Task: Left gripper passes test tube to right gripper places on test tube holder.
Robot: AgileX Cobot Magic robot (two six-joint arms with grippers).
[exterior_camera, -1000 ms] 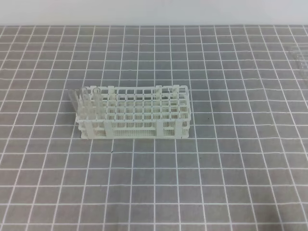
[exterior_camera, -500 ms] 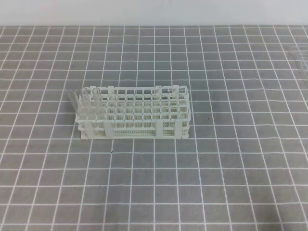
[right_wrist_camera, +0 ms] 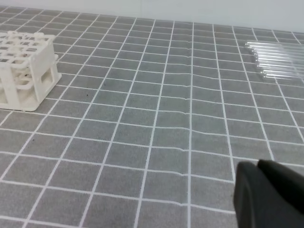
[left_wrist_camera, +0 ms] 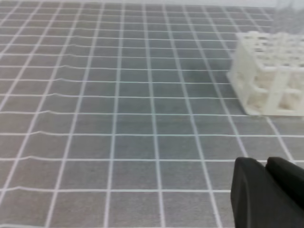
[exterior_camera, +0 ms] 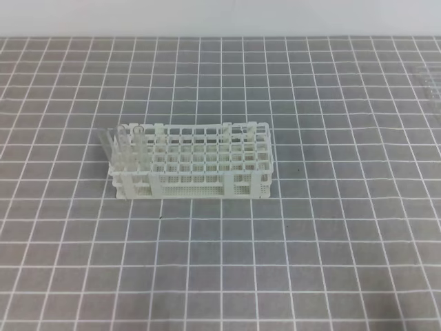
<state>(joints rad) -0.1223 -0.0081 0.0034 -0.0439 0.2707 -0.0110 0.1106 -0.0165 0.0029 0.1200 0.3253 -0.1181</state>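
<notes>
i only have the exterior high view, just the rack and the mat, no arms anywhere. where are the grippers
Observer: The left gripper sits low at the right of the left wrist view, its jaws shut with nothing between them.
Operator: and the right one
Observer: The right gripper is also shut and empty, with only mat directly ahead of it.
Operator: any spare tubes? something clear is cut off at my right edge
Observer: Yes. The right wrist view shows a row of loose test tubes lying side by side on the mat, well apart from the test tube holder.
</notes>
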